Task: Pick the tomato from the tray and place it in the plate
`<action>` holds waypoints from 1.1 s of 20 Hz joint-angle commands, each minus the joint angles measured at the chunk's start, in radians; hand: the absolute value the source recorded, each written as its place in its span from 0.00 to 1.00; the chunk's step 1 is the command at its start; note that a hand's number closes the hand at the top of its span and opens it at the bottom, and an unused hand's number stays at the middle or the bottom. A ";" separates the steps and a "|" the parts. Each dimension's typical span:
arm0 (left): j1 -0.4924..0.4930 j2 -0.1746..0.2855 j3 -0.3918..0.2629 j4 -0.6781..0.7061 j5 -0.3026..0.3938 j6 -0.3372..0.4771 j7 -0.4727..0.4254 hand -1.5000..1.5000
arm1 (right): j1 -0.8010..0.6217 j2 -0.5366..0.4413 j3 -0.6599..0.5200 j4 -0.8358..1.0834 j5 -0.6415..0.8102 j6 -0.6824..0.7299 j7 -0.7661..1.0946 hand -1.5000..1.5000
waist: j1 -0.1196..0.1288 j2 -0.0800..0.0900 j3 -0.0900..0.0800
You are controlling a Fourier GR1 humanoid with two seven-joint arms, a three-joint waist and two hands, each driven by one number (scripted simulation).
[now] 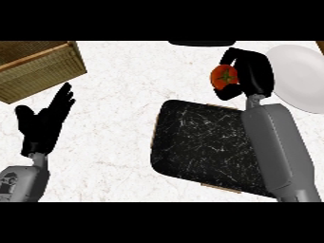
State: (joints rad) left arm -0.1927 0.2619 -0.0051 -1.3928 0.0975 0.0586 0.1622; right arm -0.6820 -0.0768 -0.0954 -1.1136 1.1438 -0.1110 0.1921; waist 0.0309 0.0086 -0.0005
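The robot's right hand (252, 71), black, showed in the upper right of the head view with its fingers and thumb curled round a round red tomato with a green star-shaped stalk (224, 76). The tomato sat on the hand's left side, its red skin and stalk showing between the dark fingers, and the hand hid at most a little of its right edge. Hand and tomato were past the far right corner of a rectangular black tray flecked with thin white streaks (201, 142), so the tomato was off the tray. Just to the right of the hand lay a plain white round plate (310, 80); the hand overlapped the plate's left rim, while the tomato itself was left of the plate and not over it. The grey right forearm (280, 147) ran down from the hand across the tray's right side to the view's lower edge. All of this rested on a white marbled counter (122, 118). Well to the left, the robot's left hand (43, 124), also black, was open with straight fingers pointing up and holding nothing, on its grey forearm at the lower left. Beyond it, in the top left corner, stood a woven tan wicker basket (38, 71), and a dark rounded object (201, 43) was cut off by the top edge.
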 commanded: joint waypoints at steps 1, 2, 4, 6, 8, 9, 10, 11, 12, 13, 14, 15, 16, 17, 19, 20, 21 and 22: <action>0.046 -0.006 -0.004 -0.028 -0.003 0.002 -0.011 0.50 | -0.060 -0.032 -0.060 0.022 0.088 -0.190 0.103 1.00 | -0.002 -0.004 0.001; -0.010 -0.002 0.001 -0.010 0.000 0.000 0.025 0.50 | -0.091 -0.005 -0.052 0.044 0.114 -0.229 0.137 1.00 | -0.009 -0.002 0.001; -0.050 -0.019 -0.006 0.004 -0.033 0.041 0.040 0.50 | -0.110 -0.042 -0.113 0.134 0.085 -0.286 0.114 1.00 | -0.014 0.001 0.001; -0.022 -0.015 0.003 0.012 -0.021 0.016 0.012 0.50 | -0.160 -0.043 -0.160 0.122 0.023 -0.249 0.156 1.00 | -0.018 -0.004 0.001; -0.007 -0.004 0.013 -0.007 -0.010 0.002 0.021 0.50 | -0.117 -0.084 -0.209 0.222 -0.004 -0.355 0.082 1.00 | -0.012 -0.001 0.001; 0.017 -0.006 0.002 -0.067 -0.014 0.011 0.066 0.50 | -0.137 -0.113 -0.220 0.174 -0.049 -0.282 0.083 1.00 | -0.018 -0.006 0.001; 0.001 -0.015 0.007 -0.037 -0.029 0.030 0.044 0.50 | -0.141 -0.102 -0.244 0.270 -0.047 -0.377 0.065 1.00 | -0.011 -0.002 0.001; -0.018 -0.005 0.024 -0.012 -0.009 0.003 0.032 0.50 | -0.188 -0.146 -0.270 0.278 -0.090 -0.333 0.050 1.00 | -0.015 -0.002 0.001; 0.031 0.006 0.030 -0.034 0.011 -0.029 0.006 0.50 | -0.159 -0.182 -0.296 0.302 -0.107 -0.363 0.006 1.00 | -0.011 -0.002 0.001; 0.000 -0.006 0.026 0.012 -0.010 -0.014 -0.005 0.50 | -0.183 -0.228 -0.318 0.338 -0.134 -0.328 -0.015 1.00 | -0.015 0.000 0.001; -0.005 -0.024 0.013 0.005 -0.020 0.000 -0.001 0.50 | -0.147 -0.213 -0.324 0.373 -0.138 -0.398 -0.047 1.00 | -0.015 -0.001 0.001; -0.006 -0.017 0.028 0.012 -0.011 -0.003 0.011 0.50 | -0.161 -0.262 -0.338 0.396 -0.143 -0.381 -0.059 1.00 | -0.015 -0.001 0.001; 0.064 -0.002 0.018 -0.069 0.005 -0.040 0.002 0.50 | -0.212 -0.266 -0.344 0.483 -0.126 -0.409 -0.037 1.00 | 0.000 0.000 0.002; 0.022 -0.042 0.003 -0.031 -0.040 0.029 0.016 0.50 | -0.225 -0.306 -0.356 0.497 -0.148 -0.391 -0.068 1.00 | -0.007 0.000 0.001; 0.041 0.016 0.033 -0.080 -0.006 -0.028 0.035 0.50 | -0.180 -0.370 -0.397 0.525 -0.202 -0.365 -0.148 1.00 | -0.005 0.000 0.002; 0.043 -0.005 0.034 -0.034 -0.007 -0.032 -0.017 0.50 | -0.175 -0.379 -0.397 0.565 -0.201 -0.381 -0.172 1.00 | -0.008 0.001 0.002; 0.039 -0.003 0.044 0.003 -0.005 -0.038 -0.045 0.50 | -0.194 -0.415 -0.424 0.610 -0.227 -0.380 -0.219 1.00 | -0.002 0.006 0.002; -0.010 0.010 0.057 -0.012 -0.002 -0.033 0.021 0.50 | -0.155 -0.382 -0.399 0.599 -0.222 -0.395 -0.228 1.00 | -0.014 -0.001 0.002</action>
State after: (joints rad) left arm -0.1728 0.2566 0.0264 -1.4190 0.0870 0.0387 0.1673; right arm -0.8605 -0.4126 -0.4697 -0.5949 0.9619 -0.4902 0.0523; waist 0.0223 0.0090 0.0010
